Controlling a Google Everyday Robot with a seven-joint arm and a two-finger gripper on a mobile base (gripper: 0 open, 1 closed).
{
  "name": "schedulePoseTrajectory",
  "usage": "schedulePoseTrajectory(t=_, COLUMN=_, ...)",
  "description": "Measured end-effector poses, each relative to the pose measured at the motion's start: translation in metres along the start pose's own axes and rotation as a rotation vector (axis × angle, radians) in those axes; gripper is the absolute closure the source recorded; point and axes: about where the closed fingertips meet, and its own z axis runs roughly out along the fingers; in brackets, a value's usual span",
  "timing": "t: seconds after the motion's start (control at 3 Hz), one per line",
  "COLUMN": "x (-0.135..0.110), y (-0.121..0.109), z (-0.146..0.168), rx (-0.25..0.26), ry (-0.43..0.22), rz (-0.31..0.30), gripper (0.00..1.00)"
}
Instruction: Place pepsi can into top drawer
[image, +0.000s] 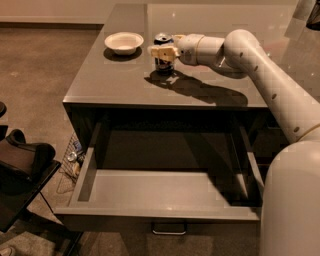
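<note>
The gripper (165, 49) reaches in from the right to the can (163, 64), which stands on the far part of the desk (120, 82). Its fingers (161, 51) are closing on the can, one on either side. A bowl (123, 42) sits to the left, and the drawer (160, 212) is open at the near side.

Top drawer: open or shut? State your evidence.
Open: top drawer pulled out, inside exposed. The gripper is at the pepsi can on the counter.

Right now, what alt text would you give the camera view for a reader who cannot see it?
The robot's gripper is at the pepsi can standing upright on the grey counter, its arm reaching in from the right. Below, the top drawer is pulled wide open, and a white bowl sits on the counter left of the can.
</note>
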Motion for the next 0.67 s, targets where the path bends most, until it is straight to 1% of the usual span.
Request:
schedulePoseTrajectory(t=0.33, x=-0.007, y=0.006, z=-0.002, rx=-0.021, ry=-0.020, rz=0.005, gripper=0.88)
schedulePoseTrajectory(t=0.67, x=-0.048, y=0.032, z=-0.014, rx=-0.086, ry=-0.063, rz=-0.037, gripper=1.00)
